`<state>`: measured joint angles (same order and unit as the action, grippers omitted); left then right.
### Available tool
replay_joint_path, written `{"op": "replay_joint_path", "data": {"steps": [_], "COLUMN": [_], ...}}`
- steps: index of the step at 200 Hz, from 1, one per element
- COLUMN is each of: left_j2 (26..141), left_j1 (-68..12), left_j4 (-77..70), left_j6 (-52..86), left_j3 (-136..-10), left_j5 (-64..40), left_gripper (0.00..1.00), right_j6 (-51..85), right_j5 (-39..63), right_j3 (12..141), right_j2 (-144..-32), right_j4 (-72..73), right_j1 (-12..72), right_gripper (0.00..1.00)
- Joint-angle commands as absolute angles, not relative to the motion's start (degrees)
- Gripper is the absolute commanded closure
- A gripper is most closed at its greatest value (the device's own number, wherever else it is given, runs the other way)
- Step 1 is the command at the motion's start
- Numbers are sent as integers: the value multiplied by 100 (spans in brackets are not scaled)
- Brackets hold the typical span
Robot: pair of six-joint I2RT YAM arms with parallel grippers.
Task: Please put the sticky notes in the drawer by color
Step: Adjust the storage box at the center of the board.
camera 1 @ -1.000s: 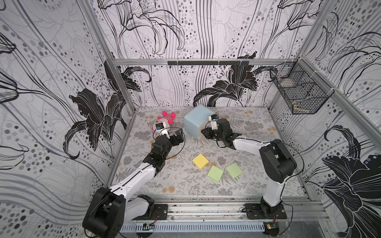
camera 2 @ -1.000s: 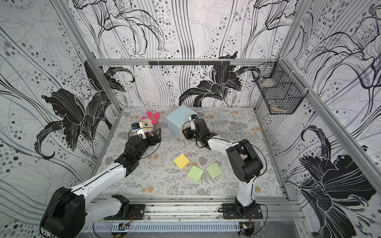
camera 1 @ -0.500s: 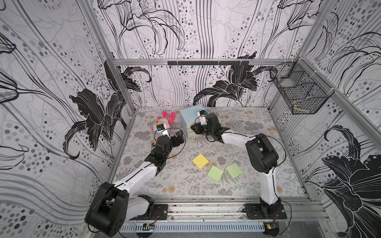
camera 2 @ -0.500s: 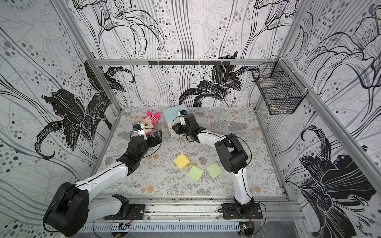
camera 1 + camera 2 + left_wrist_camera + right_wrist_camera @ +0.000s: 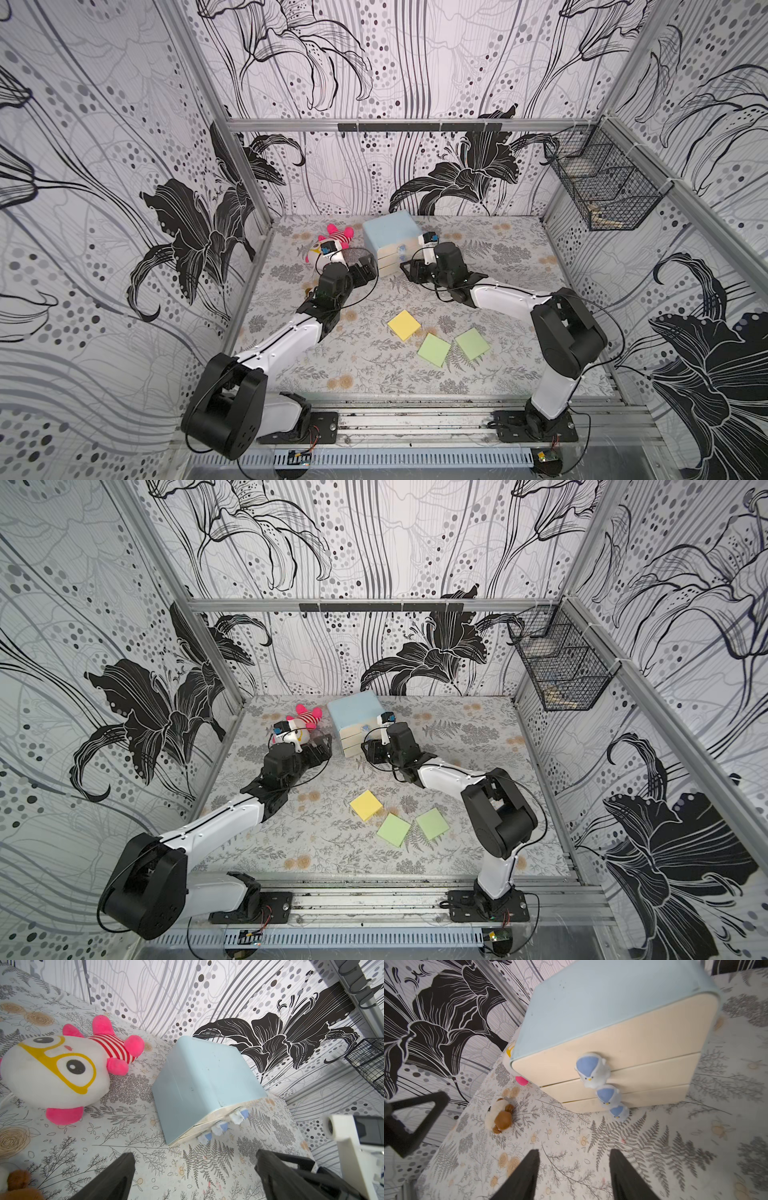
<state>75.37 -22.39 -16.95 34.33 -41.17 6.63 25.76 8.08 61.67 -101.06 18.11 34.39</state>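
Early days, I'd say; drawer all shut; yellow pad, one green pad and second green pad lie in front of it; pink one not in sight; left gripper and right gripper near it, both spread, empty.

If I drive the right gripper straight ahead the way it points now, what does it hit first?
Probably the drawer: its cream front near the lower knobs, with only bare mat between. The right gripper is open and empty. Depth is unclear.
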Motion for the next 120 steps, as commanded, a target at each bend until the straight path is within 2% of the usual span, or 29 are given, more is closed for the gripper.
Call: {"op": "replay_joint_path", "data": {"steps": [1,12,33,47,78,120], "left_j2": [7780,7980,8437,8760,9480,10129], "left_j1": [-2292,-2298,-2296,-2294,-2298,-2246], "left_j4": [-1643,-1382,-796,-486,370,739], "left_j6": [3520,3574,3642,3660,3878,3978], "left_j3": [-4590,-4897,-5587,-6000,-6927,-7575], "left_j5": [658,701,730,813,1187,1301], "left_gripper": [3,3,2,0,9,15], "right_j6": [2792,2990,3385,3547,3632,3770], "right_j5": [637,1031,1514,1753,1999,2248], "right_j3": [5697,5485,5326,5395,5858,6453], "right_j2": [-9842,-9826,-10026,-10242,-10725,-11314], "right_j4": [2447,2873,3483,3717,3757,3749], "right_j1": [3260,3110,2884,2772,2733,2776], "right_gripper": [29,24,23,28,41,44]}}
